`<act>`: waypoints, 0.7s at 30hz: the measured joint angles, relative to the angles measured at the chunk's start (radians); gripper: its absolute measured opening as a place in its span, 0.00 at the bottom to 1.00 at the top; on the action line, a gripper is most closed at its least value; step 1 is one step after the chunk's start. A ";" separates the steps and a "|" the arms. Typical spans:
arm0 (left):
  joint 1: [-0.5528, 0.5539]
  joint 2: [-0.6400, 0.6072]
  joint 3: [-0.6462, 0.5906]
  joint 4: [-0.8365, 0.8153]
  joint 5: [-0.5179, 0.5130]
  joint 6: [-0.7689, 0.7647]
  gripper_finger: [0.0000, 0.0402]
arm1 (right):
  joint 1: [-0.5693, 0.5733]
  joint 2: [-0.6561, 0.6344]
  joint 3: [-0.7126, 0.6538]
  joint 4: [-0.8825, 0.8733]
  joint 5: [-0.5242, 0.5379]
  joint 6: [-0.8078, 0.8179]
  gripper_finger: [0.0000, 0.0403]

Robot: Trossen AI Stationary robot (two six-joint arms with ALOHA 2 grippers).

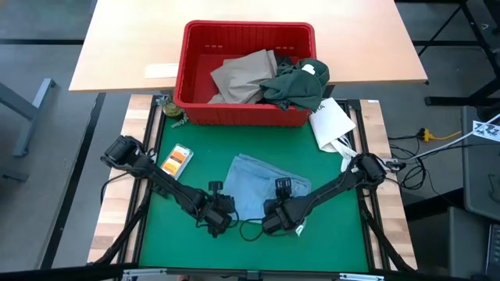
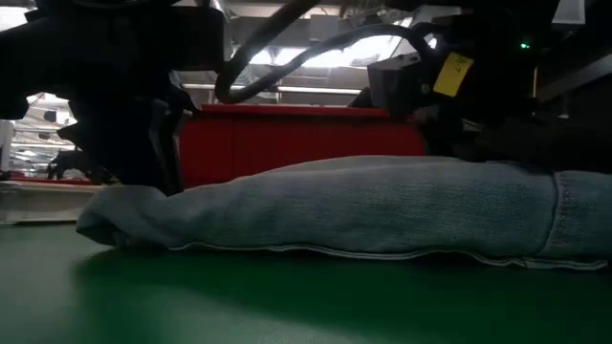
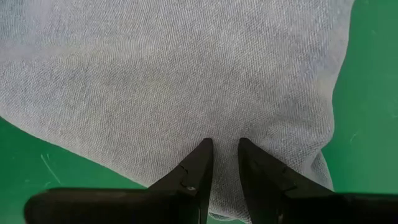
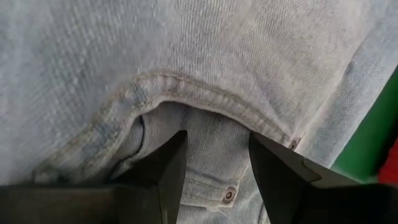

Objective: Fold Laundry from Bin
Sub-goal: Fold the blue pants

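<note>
left pincer (image 3: 222,152) | clenched on jeans (image 1: 262,186) | right pincer (image 4: 217,155) | probably gripping jeans too | bin (image 1: 244,34) behind

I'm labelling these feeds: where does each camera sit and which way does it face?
High: overhead, facing down; both arms, red bin, light blue garment.
Low: at table height, facing across; garment, bin wall, dark arms above.
Left wrist: left tool on garment.
Right wrist: right tool at its seam.
All share the garment.
</note>
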 joint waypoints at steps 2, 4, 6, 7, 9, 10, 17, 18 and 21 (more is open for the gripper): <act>-0.010 -0.006 -0.001 -0.011 0.000 -0.012 0.18 | 0.000 0.000 -0.001 -0.006 -0.006 0.000 0.44; -0.019 -0.008 -0.001 -0.015 -0.007 -0.013 0.18 | 0.000 -0.002 -0.002 -0.024 -0.013 -0.001 0.44; -0.027 -0.010 -0.003 -0.016 -0.017 -0.013 0.18 | 0.000 -0.003 -0.002 -0.027 -0.013 -0.002 0.44; -0.029 -0.010 -0.003 -0.015 -0.021 -0.013 0.18 | 0.000 -0.006 0.000 -0.029 -0.013 -0.002 0.44; -0.029 -0.012 -0.004 -0.011 -0.021 -0.013 0.18 | 0.000 -0.011 0.007 -0.042 -0.015 -0.003 0.44; -0.029 -0.015 -0.004 -0.008 -0.021 -0.013 0.18 | 0.000 -0.014 0.014 -0.047 -0.014 -0.004 0.44; -0.030 -0.078 -0.010 -0.021 0.010 -0.012 0.18 | 0.002 -0.041 0.101 -0.103 -0.004 -0.005 0.44; -0.031 -0.090 -0.010 -0.020 0.010 -0.012 0.18 | 0.002 -0.040 0.117 -0.121 -0.005 -0.005 0.44; -0.040 -0.133 -0.010 -0.012 0.015 -0.013 0.18 | 0.010 -0.040 0.156 -0.131 -0.006 -0.005 0.44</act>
